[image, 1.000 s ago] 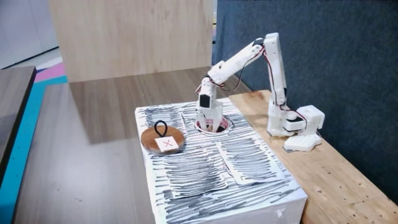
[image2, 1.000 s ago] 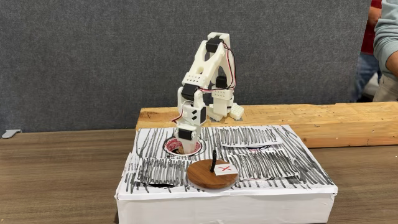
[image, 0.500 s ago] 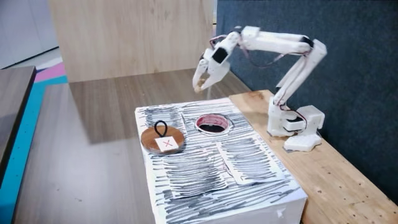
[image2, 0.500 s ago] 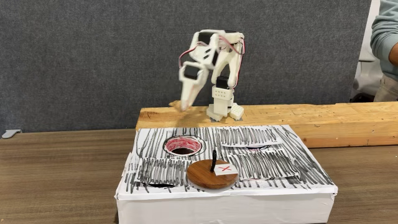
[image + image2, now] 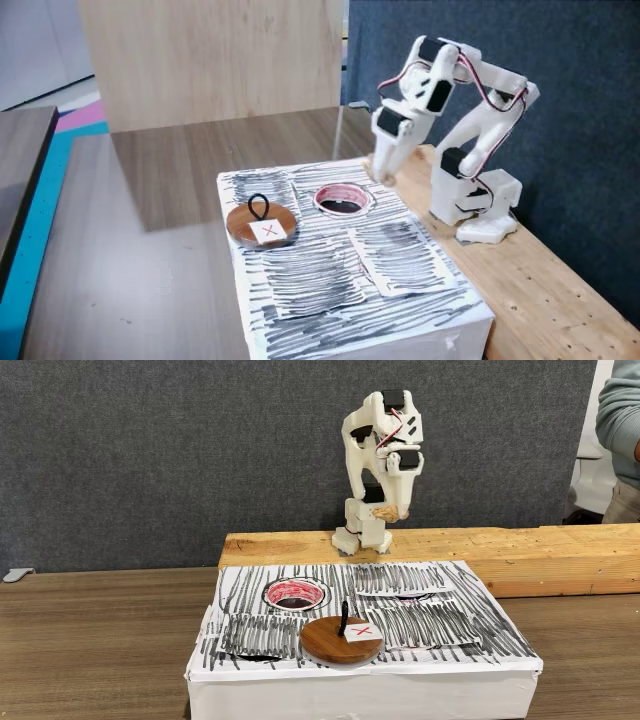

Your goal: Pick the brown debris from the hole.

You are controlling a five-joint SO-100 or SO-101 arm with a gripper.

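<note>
Brown debris (image 5: 385,512) sits pinched in the gripper (image 5: 386,513), up and clear of the hole (image 5: 295,595); removal looks done, next a drop spot away from it

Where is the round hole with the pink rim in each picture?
In a fixed view, the hole sits near the back edge of the striped box top, right of the brown disc.
In a fixed view, the hole sits on the left part of the box top, behind and left of the brown disc.
Shared landmark: the brown disc with its white red-X label.
</note>
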